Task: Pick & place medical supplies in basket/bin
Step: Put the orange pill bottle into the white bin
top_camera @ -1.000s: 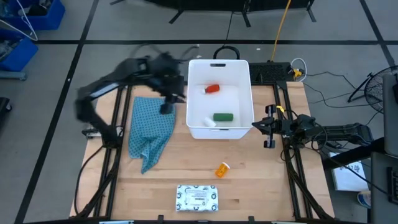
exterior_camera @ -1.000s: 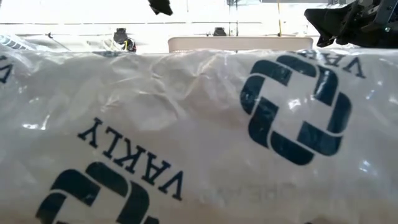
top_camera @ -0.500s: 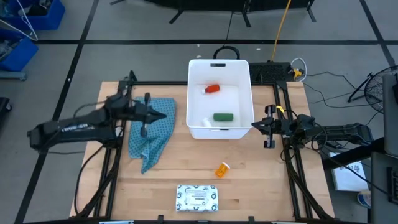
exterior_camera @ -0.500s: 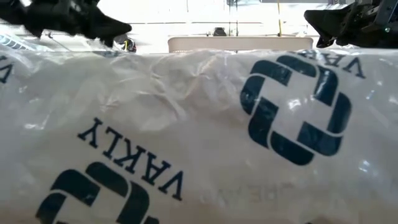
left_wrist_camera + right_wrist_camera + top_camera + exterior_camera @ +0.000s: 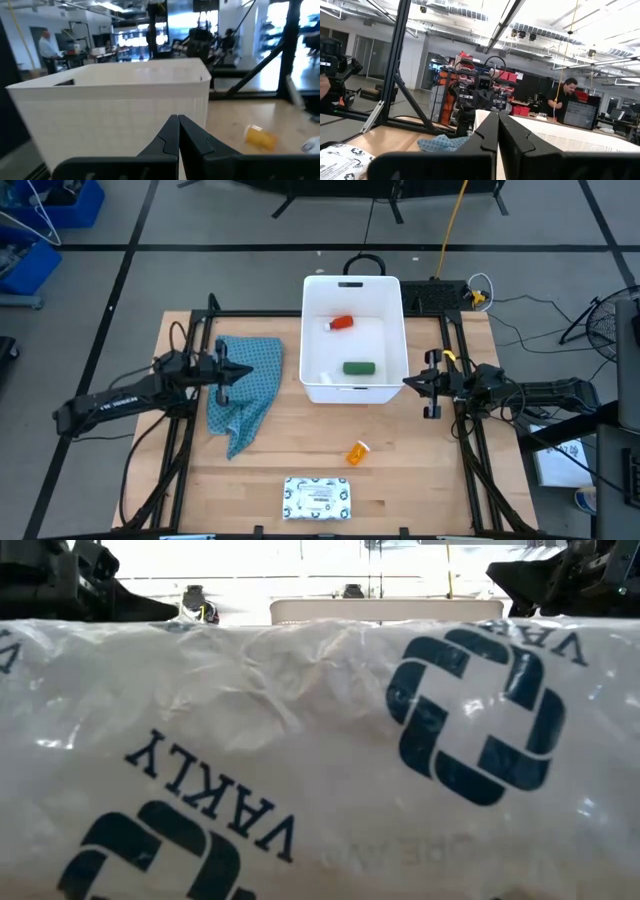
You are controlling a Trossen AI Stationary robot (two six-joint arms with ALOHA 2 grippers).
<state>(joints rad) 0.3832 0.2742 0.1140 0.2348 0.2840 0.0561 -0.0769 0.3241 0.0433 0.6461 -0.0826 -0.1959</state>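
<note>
Two supplies are left out on the tabletop (image 5: 400,480): the pill bottle (image 5: 357,452), lying on its side near the middle, and the packet (image 5: 318,497), flat at the near edge. In the tub (image 5: 310,330) a red tube (image 5: 342,323) and a green piece (image 5: 358,367) are seen; a small white item at the near wall may be the white bottle, though it is too small to be sure of.

The left gripper (image 5: 222,370) is held over the blue cloth (image 5: 240,405), beside the tub, with its jaws clenched on nothing, as the left wrist view shows. The right gripper (image 5: 432,385) is parked just off the tub's right wall, jaws likewise pressed together and empty.

The pill bottle is judged light, rigid and smooth, and liable to roll, being on its side. It would best be taken across the body, near mid-length, with the jaws set square to its axis. The packet is judged soft, crinkly and light. Its flatness leaves little to grip from above; an edge or a pinched fold of wrapper would serve better, and sagging is to be expected once it is lifted.
</note>
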